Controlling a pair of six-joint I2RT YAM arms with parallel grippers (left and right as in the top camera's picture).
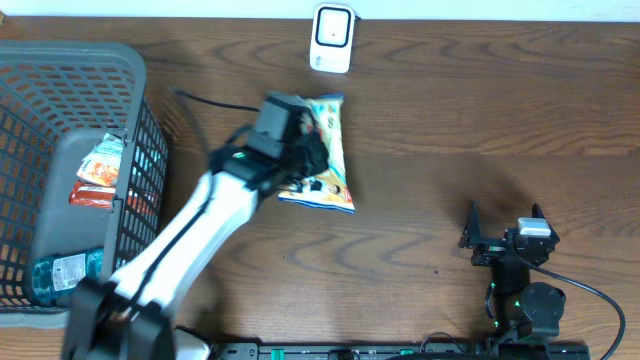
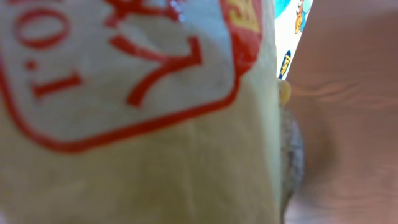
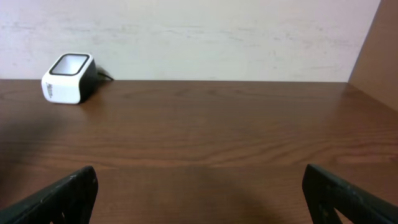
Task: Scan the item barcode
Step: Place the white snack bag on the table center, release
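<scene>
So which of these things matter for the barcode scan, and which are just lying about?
In the job: snack packet, held by the left gripper; white scanner.
Lying about: grey basket with its other packets; right gripper, open and idle.

Left arm (image 1: 185,240) stretched diagonally up toward the scanner (image 1: 331,38); left gripper (image 1: 300,150) sits just below and left of it, jaws clamped tight on a snack packet (image 1: 335,172). Right arm (image 1: 525,305) folded low, well below and right of the scanner. Right gripper (image 1: 505,222) points toward the scanner, jaws spread wide, holding nothing.
</scene>
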